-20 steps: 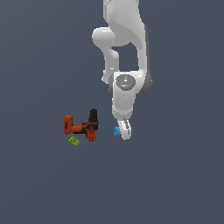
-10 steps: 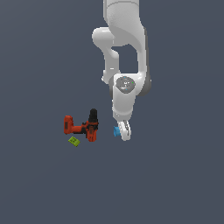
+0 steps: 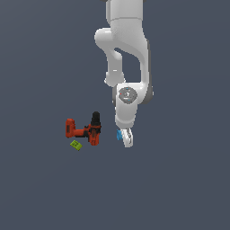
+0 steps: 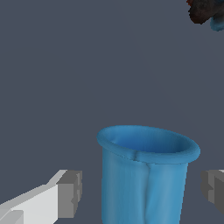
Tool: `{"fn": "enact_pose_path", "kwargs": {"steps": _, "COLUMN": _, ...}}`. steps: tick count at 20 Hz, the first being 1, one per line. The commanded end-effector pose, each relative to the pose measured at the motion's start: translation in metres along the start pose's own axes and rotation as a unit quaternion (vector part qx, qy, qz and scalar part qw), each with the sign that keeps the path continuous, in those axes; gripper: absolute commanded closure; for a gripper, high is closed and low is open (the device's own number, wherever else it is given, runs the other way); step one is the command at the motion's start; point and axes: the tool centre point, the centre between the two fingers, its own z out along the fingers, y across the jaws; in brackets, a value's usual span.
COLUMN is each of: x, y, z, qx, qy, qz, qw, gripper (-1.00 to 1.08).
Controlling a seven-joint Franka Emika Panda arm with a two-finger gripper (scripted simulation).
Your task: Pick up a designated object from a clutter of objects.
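Light-blue plastic fills the wrist view: the small cup (image 4: 146,173) lies on its side with its rolled rim open toward the camera, between the two grey fingertip pads (image 4: 70,194) of the tool (image 4: 142,192). The pads sit apart from the cup's wall on either side, with bare grey surface (image 4: 87,78) showing in the gaps, so the tool is spread wide around the cup and grips nothing. In the exterior view the white Panda arm (image 3: 128,54) reaches down from the top of the picture, and the tool (image 3: 127,137) is low over the surface (image 3: 179,179), with the light-blue cup (image 3: 119,134) showing as a small blue patch at the tool's edge on the exterior view's left; most of the cup is hidden behind the white fingers there. Toward the exterior view's left of the cup, near it but not touching, lies the red-and-black power drill (image 3: 85,129) on its side. The tiny flat yellow-green block (image 3: 76,145) lies just beside the drill, on its nearer side. A dark red-and-black corner of the drill (image 4: 203,9) also shows at the edge of the wrist view, well apart from the cup.
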Motion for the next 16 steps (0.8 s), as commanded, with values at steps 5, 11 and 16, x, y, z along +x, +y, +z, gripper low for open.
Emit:
{"fn": "enact_pose_path", "kwargs": {"steps": 5, "x": 0.0001, "y": -0.0007, "z": 0.0038, "qx": 0.001, "qy": 0.000, "qz": 0.000, "qw": 1.0000, "gripper": 1.08}}
{"fn": "enact_pose_path", "kwargs": {"steps": 11, "x": 0.0001, "y": -0.0007, "z": 0.0038, "qx": 0.001, "qy": 0.000, "qz": 0.000, "qw": 1.0000, "gripper": 1.08}}
{"fn": "enact_pose_path", "kwargs": {"steps": 16, "x": 0.0008, "y": -0.0017, "z": 0.0008, "qx": 0.001, "qy": 0.000, "qz": 0.000, "qw": 1.0000, "gripper": 1.08}}
